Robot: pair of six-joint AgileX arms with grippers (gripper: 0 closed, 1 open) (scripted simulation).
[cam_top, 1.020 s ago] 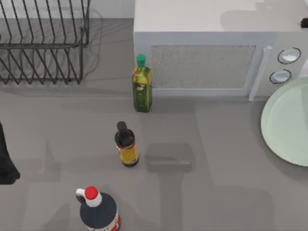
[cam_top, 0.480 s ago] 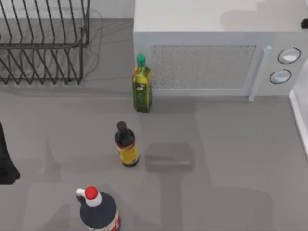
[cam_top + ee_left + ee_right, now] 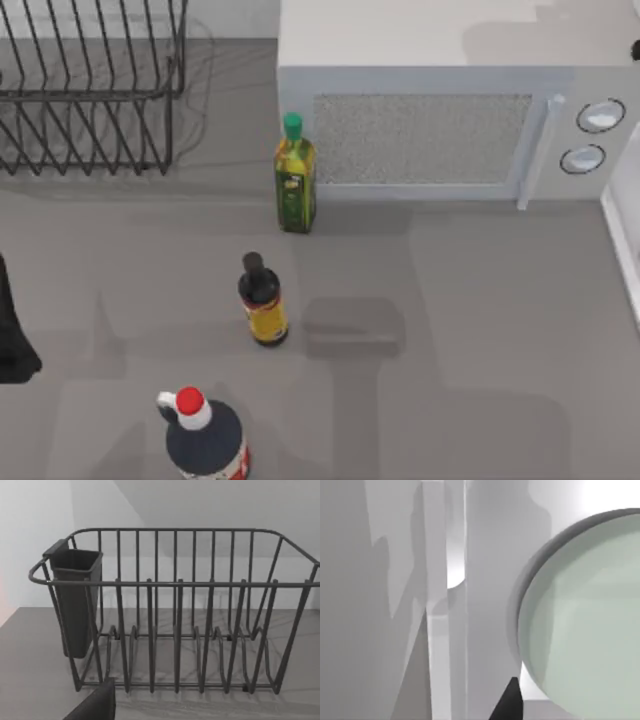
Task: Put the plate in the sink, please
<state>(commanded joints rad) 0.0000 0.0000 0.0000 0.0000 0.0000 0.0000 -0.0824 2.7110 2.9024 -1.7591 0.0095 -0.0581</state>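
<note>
The right gripper's [image 3: 507, 702] dark fingertip sits just beside the plate's [image 3: 585, 625] rim; whether it grips, I cannot tell. The pale green plate lies against white walls. The left arm [image 3: 12, 330] is parked at the bench's [image 3: 450, 330] nine o'clock edge.

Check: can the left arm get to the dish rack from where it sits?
Probably yes. The left arm sits at the table's left edge, and its wrist view looks straight at the dish rack across bare counter. The bottles stand farther right, out of the way.
</note>
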